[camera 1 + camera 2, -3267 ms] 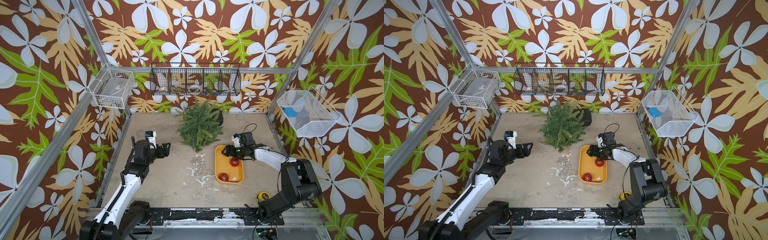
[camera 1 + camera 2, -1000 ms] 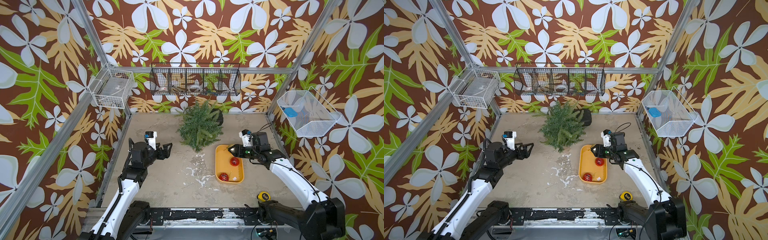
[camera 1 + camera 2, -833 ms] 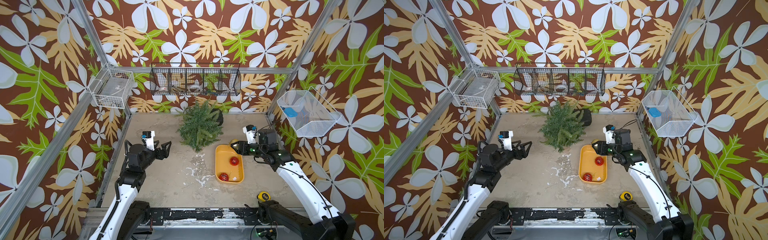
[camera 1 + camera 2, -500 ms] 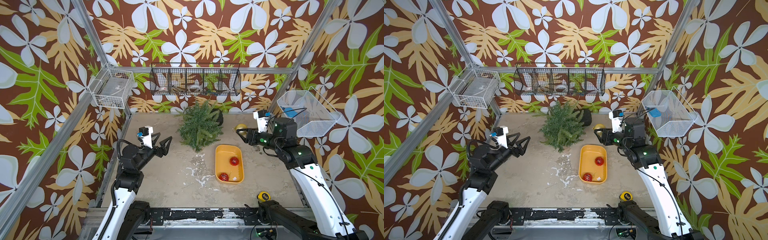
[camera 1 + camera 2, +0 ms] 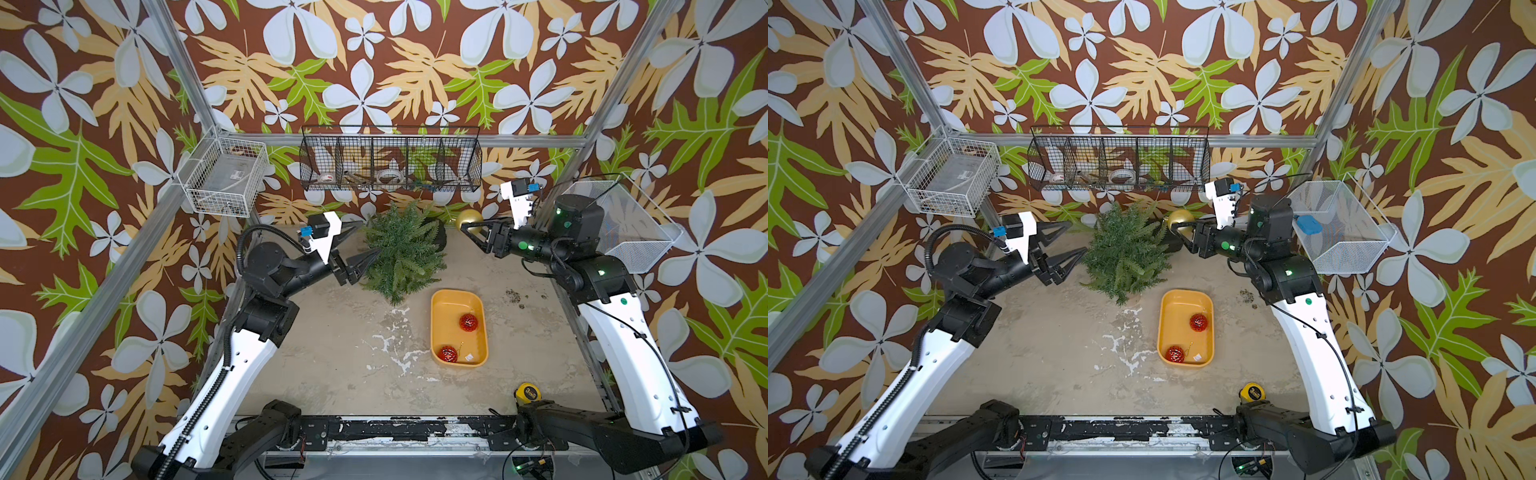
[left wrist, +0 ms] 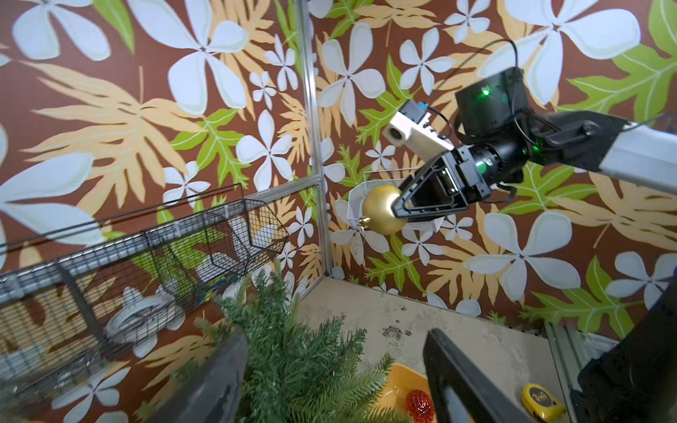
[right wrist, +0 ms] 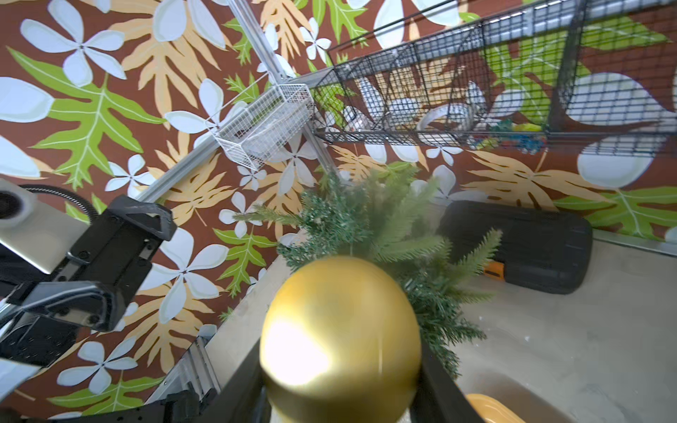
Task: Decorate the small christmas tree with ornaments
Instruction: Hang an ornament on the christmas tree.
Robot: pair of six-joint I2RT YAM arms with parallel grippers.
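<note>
Overhead, gold bauble (image 5: pixel 468 217): clamped in the right gripper (image 5: pixel 471 227), aloft near the small christmas tree (image 5: pixel 405 253).
Overhead, left gripper (image 5: pixel 369 240): jaws spread, empty, at the tree's other flank.
Overhead, yellow tray (image 5: pixel 435 328): holds two red glitter baubles (image 5: pixel 468 322), apart.
Left wrist, bauble cap (image 6: pixel 363 222): exposed beyond the fingers; probably best hooked over a stiff outer branch before release.
Right wrist, black wire basket (image 7: pixel 421 66): wall-hung beyond the tree, holding white tape-like rolls.
</note>
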